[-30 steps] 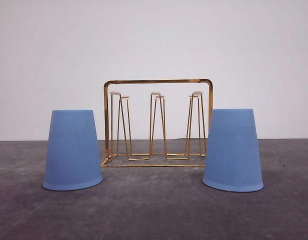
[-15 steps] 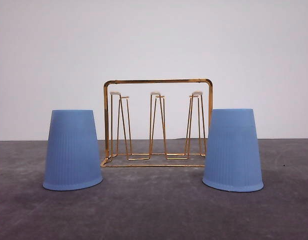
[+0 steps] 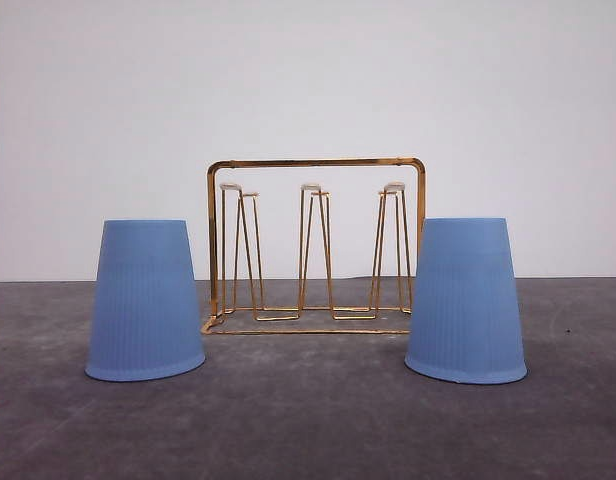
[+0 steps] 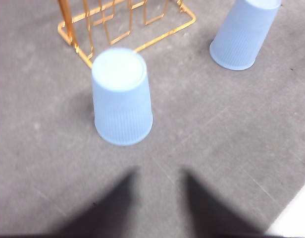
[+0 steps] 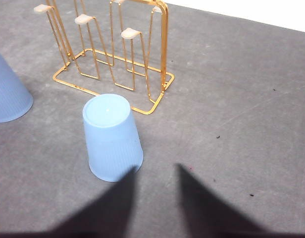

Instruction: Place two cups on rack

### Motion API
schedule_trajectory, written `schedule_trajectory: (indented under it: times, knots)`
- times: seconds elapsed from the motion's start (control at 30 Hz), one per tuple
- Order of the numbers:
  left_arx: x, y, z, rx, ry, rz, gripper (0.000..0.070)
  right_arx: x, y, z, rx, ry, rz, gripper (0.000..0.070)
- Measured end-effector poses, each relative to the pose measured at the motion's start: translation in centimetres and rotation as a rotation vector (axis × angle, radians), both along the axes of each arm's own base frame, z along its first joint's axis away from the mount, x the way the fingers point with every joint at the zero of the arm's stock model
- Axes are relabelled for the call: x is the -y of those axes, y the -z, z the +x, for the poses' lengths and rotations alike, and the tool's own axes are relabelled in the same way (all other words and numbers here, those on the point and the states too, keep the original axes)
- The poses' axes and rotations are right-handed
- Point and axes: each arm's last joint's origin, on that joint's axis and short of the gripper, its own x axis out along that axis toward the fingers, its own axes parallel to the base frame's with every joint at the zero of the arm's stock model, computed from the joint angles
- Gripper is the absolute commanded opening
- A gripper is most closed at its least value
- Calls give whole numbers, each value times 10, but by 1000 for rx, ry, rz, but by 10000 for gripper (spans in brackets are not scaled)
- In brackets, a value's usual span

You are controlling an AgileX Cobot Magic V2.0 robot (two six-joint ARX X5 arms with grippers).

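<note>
Since both cups sit upside down on the table, left cup (image 3: pixel 145 300) and right cup (image 3: pixel 466 300) flanking the rack (image 3: pixel 316 245), they're prong-ready, while left gripper (image 4: pixel 157 198) and right gripper (image 5: pixel 152 198) hover spread open, holding nothing.

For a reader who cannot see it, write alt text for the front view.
Two light-blue ribbed cups stand upside down on a grey table, the left cup and the right cup flanking a gold wire rack set slightly behind them. Its white-tipped prongs hold nothing.
</note>
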Motion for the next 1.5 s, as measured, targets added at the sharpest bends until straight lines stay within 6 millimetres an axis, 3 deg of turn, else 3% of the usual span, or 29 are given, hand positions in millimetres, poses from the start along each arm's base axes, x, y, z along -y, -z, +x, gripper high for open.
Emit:
schedule_trajectory:
  times: [0.3, 0.53, 0.77, 1.03, 1.5]
  knots:
    - [4, -5, 8, 57, 9, -42, 489, 0, 0, 0, 2, -1, -2, 487]
    - [17, -4, 43, 43, -42, -119, 560, 0, -1, 0, 9, 2, 6, 487]
    - [33, 16, 82, -35, -68, -126, 608, 0, -2, 1, 23, 2, 9, 487]
    - [52, 45, 118, -82, -59, -102, 610, 0, -4, 2, 42, 3, 15, 487]
    - [68, 89, 141, -164, -108, 43, 592, 0, -4, 2, 41, 6, 19, 486]
